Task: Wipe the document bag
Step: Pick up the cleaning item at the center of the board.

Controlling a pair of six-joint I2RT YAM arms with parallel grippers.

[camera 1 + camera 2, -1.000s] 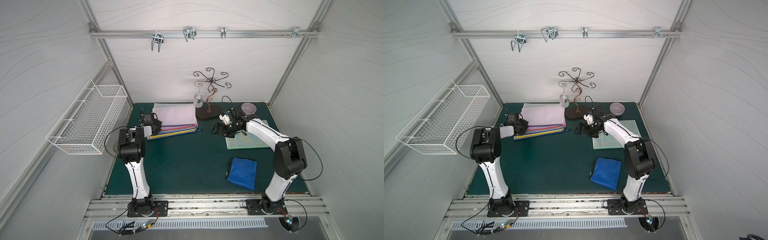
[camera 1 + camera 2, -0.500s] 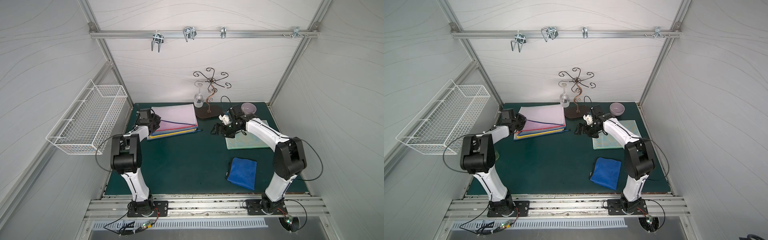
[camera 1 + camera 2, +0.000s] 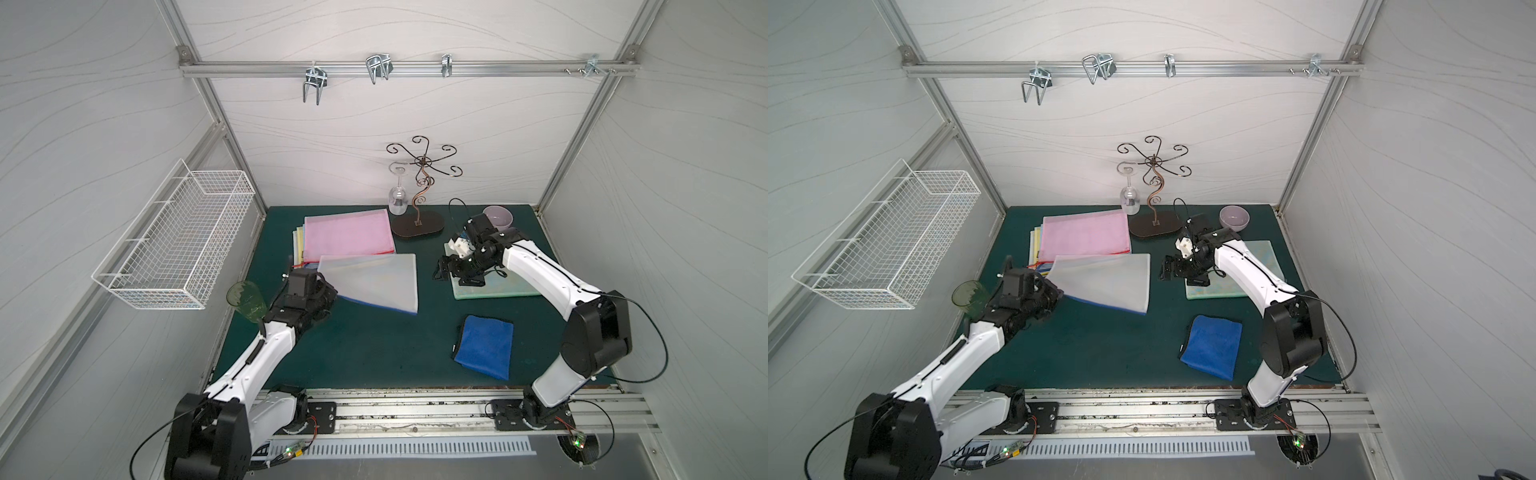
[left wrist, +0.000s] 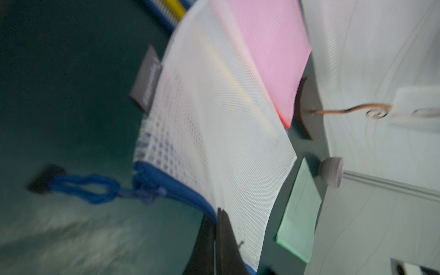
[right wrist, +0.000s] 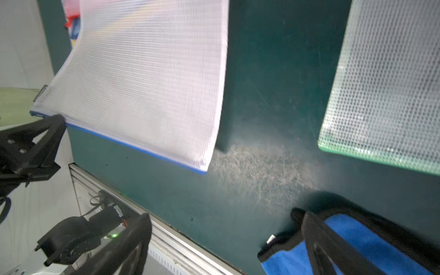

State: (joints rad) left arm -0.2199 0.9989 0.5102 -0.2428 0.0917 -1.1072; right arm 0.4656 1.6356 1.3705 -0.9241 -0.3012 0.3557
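Left tool (image 4: 217, 212) clamping white document bag (image 4: 214, 119) corner, right tool (image 3: 444, 269) spread wide, empty

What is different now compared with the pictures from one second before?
The left fingers, shut on a corner of the white mesh bag, pulled it off the stack of bags toward the front of the table. The right fingers stayed open by the green bag; the blue cloth did not move.

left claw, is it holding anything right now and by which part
The left claw is shut on the white mesh document bag, pinching a corner at its blue-trimmed edge.
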